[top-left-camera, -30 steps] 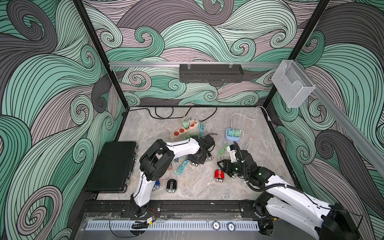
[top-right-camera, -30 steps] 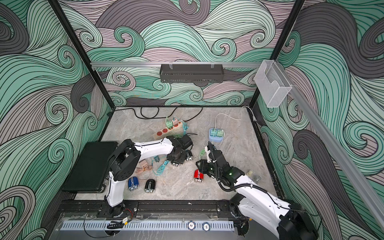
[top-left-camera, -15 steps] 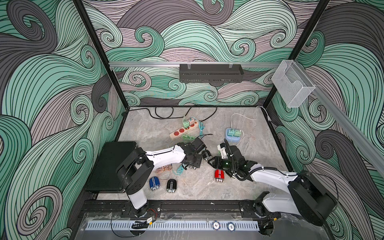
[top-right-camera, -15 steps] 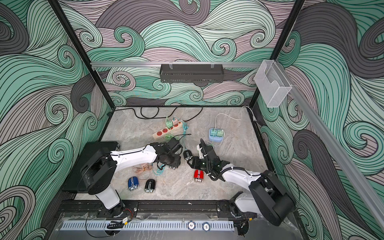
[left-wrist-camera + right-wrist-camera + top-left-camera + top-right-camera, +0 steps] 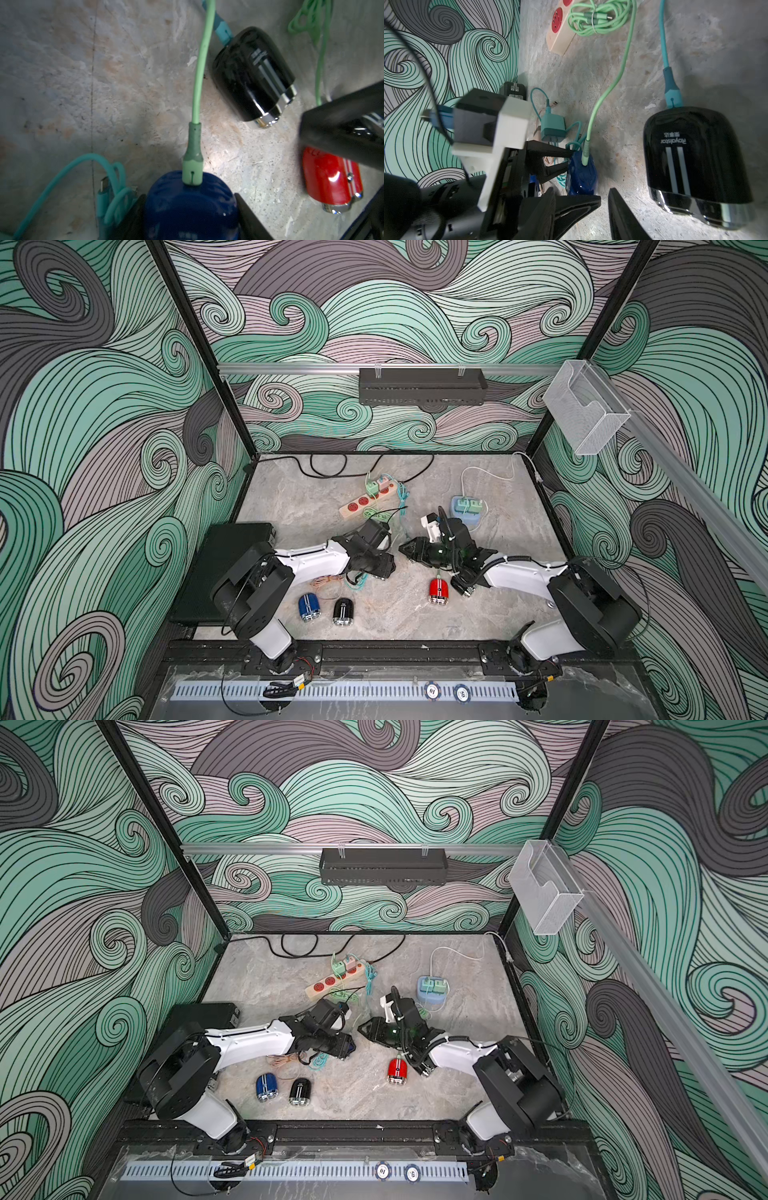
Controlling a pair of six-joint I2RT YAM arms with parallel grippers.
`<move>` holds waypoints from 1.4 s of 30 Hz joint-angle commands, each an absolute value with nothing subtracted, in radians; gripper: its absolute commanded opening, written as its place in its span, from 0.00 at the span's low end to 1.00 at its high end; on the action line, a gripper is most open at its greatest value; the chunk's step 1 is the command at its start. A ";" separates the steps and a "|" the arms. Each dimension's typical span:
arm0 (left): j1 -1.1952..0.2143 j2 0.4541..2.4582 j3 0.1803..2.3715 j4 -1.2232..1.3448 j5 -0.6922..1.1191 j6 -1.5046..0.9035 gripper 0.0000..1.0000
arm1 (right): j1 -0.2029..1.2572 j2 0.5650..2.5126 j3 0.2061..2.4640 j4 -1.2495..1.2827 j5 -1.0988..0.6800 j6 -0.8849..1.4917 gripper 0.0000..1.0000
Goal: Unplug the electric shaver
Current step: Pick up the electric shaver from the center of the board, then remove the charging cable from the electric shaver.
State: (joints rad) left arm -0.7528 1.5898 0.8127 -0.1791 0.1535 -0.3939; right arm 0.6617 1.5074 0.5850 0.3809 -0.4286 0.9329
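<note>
In the left wrist view my left gripper (image 5: pixel 190 199) is shut on a blue electric shaver (image 5: pixel 190 209). A light green cable plug (image 5: pixel 192 166) sits in the shaver's end. In both top views the left gripper (image 5: pixel 384 566) (image 5: pixel 347 1046) lies low at mid-table. My right gripper (image 5: pixel 405 549) faces it from a short gap away. The right wrist view shows the right gripper (image 5: pixel 605 197) open, bare table between its fingers, the blue shaver (image 5: pixel 581 176) just ahead. Beside it lies a black shaver (image 5: pixel 695 155) with a teal plug (image 5: pixel 671 95) in it.
A red shaver (image 5: pixel 438 591) lies below the right arm. A loose blue shaver (image 5: pixel 308 608) and a black one (image 5: pixel 343 611) sit near the front. A beige power strip (image 5: pixel 368 502) and a blue socket block (image 5: pixel 467 508) stand behind, with a black case (image 5: pixel 224 568) at the left and coiled cables around.
Both arms have folded down low over the table. The left gripper stayed at mid-table with the blue shaver, and the right gripper moved left toward it.
</note>
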 commanded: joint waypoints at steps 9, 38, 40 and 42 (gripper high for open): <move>-0.746 1.529 0.776 -0.063 0.266 -0.322 0.36 | 0.704 1.593 0.646 0.428 -0.430 0.965 0.38; -0.749 1.492 0.733 -0.059 0.275 -0.332 0.31 | 0.671 1.564 0.619 0.480 -0.400 1.032 0.04; -0.751 1.492 0.733 -0.074 0.277 -0.321 0.31 | 0.658 1.559 0.616 0.504 -0.419 1.043 0.04; -0.753 1.487 0.731 -0.086 0.267 -0.324 0.31 | 0.654 1.541 0.639 0.448 -0.411 1.003 0.04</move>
